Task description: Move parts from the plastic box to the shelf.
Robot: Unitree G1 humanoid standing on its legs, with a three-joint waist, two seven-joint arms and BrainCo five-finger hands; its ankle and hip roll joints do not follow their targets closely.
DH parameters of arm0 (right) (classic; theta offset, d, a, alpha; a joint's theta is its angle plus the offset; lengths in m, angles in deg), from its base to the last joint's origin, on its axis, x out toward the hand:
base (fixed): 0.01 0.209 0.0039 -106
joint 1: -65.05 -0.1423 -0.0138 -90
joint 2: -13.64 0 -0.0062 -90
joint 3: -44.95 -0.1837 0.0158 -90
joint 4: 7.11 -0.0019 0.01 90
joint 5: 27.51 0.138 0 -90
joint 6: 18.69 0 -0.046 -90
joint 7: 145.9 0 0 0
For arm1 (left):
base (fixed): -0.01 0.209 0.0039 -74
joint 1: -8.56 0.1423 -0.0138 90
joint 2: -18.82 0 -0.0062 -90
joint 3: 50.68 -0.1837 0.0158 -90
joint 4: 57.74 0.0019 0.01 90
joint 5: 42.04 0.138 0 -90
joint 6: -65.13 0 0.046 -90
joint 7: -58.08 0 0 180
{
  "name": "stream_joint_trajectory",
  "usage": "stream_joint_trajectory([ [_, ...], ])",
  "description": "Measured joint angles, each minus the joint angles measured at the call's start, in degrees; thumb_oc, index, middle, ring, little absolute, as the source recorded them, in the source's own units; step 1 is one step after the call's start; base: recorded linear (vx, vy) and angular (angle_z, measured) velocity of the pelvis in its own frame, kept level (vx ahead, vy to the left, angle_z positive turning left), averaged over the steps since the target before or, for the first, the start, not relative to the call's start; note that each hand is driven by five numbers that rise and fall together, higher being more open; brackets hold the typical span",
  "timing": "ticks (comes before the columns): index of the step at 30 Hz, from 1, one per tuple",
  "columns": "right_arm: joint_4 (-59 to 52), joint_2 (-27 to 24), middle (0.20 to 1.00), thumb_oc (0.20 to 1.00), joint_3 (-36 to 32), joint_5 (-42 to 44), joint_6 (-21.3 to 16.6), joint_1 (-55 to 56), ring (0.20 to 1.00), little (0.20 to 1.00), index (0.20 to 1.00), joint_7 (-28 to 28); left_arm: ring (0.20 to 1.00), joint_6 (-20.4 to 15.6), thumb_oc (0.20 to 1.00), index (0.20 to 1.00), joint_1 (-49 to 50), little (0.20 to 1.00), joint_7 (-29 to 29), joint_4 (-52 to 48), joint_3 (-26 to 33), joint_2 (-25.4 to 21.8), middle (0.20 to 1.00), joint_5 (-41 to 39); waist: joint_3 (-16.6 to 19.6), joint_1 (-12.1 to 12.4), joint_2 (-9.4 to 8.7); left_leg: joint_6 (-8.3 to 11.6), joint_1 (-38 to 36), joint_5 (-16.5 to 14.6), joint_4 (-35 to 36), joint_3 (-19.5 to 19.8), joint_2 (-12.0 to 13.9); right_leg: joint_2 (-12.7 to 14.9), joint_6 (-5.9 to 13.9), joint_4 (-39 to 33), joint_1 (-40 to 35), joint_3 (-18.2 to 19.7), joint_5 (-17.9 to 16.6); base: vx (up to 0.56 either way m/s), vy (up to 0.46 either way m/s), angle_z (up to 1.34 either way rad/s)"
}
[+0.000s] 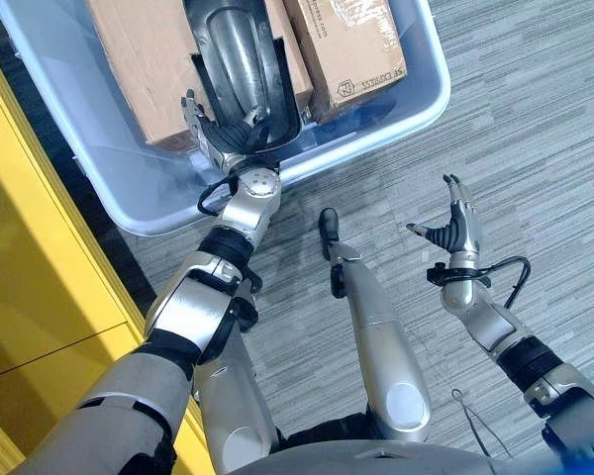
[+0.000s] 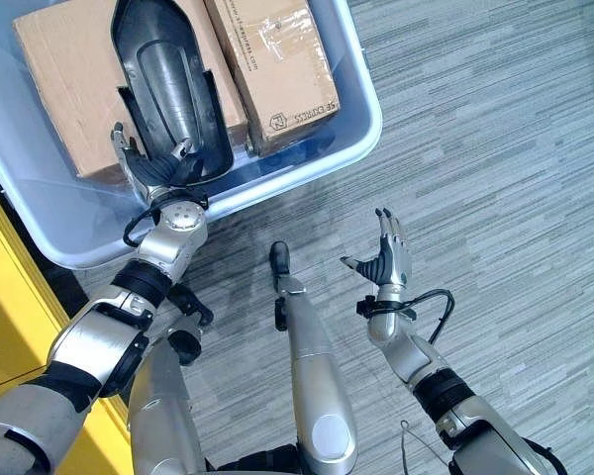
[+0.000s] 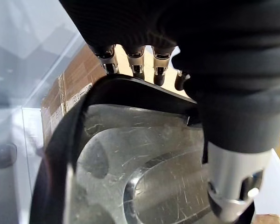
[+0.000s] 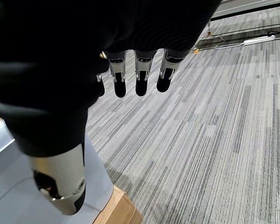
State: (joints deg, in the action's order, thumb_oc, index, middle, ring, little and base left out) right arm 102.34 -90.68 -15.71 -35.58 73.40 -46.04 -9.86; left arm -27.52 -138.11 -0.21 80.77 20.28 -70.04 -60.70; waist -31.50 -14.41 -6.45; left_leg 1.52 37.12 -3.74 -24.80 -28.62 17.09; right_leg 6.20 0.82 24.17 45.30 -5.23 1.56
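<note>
Right hand (image 2: 388,259) nearest, fingers spread, empty, above floor (image 1: 535,129). Blue plastic box (image 1: 401,114) on floor holds two cartons (image 2: 64,94) with dark part (image 2: 168,74) lying on the left one; left hand (image 2: 163,168) open round part's near edge.

Grey carpet (image 1: 535,119) in narrow striped planks of light and darker tones covers the floor, the planks laid in the same direction. Along the robot's left runs a yellow panel (image 1: 40,287) with a thin dark seam across it. In the right wrist view a pale cable (image 4: 252,41) lies on the far floor.
</note>
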Motion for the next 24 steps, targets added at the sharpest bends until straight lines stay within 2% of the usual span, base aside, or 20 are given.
stream_joint_trajectory([
  [7,-0.6,0.0,1.0,1.0,0.0,0.0,0.2,-0.3,1.0,1.0,1.0,0.9,1.0,-0.1,1.0,1.0,-0.2,1.0,1.0,0.9,2.2,0.1,1.0,-6.6,0.1,0.5,-0.15,0.16,0.1,0.0,0.2,-0.6,0.0,0.4,0.05,-0.1,0.6,-0.5,0.0,0.0,-0.019,-0.04],
  [10,-0.7,0.0,1.0,1.0,0.1,0.1,0.3,-0.6,1.0,1.0,1.0,1.0,1.0,0.5,1.0,1.0,-1.3,1.0,1.0,1.2,2.1,-0.1,1.0,-3.2,0.6,1.2,-0.76,0.18,1.1,0.0,-0.4,-0.5,0.3,0.5,0.11,-0.1,1.5,-0.7,-0.1,0.0,-0.011,-0.04],
  [15,-1.3,-0.1,1.0,1.0,0.4,1.1,0.8,-0.6,1.0,1.0,1.0,1.1,1.0,0.8,1.0,1.0,-2.4,1.0,1.8,1.2,1.3,-0.1,1.0,-3.1,0.9,1.4,-1.32,0.16,2.0,0.0,-0.8,-0.5,0.1,1.0,0.49,-0.3,2.2,-0.8,-0.3,0.0,0.0,-0.01],
  [16,-1.3,-0.1,1.0,1.0,0.4,1.2,0.8,-0.6,1.0,1.0,1.0,1.1,0.95,0.8,0.95,0.95,-2.4,0.95,2.1,1.2,1.2,-0.2,0.95,-3.1,1.0,1.3,-1.48,0.15,2.0,-0.1,-0.6,-0.6,-0.1,1.1,0.76,-0.7,2.2,-0.8,-0.5,-0.01,-0.01,-0.09],
  [17,-1.4,-0.1,1.0,1.0,0.4,1.2,0.8,-0.8,1.0,1.0,1.0,1.1,0.2,0.8,0.2,0.2,-2.6,0.2,2.1,1.2,1.2,-0.4,0.2,-3.1,1.0,1.4,-1.55,0.15,2.1,-0.1,-0.4,-0.7,-0.1,1.2,1.1,-1.6,2.1,-1.2,-0.7,-0.01,-0.011,-0.14],
  [24,-1.8,-0.1,1.0,1.0,0.4,1.3,0.9,-1.2,1.0,1.0,1.0,1.1,0.2,0.9,0.2,0.2,-3.4,0.2,4.3,1.2,1.1,-2.4,0.2,-2.2,1.0,1.2,-1.64,-0.07,3.2,-0.2,-0.4,-0.7,-0.4,1.9,2.41,-4.2,2.1,-2.0,-1.5,0.0,-0.012,-0.05],
])
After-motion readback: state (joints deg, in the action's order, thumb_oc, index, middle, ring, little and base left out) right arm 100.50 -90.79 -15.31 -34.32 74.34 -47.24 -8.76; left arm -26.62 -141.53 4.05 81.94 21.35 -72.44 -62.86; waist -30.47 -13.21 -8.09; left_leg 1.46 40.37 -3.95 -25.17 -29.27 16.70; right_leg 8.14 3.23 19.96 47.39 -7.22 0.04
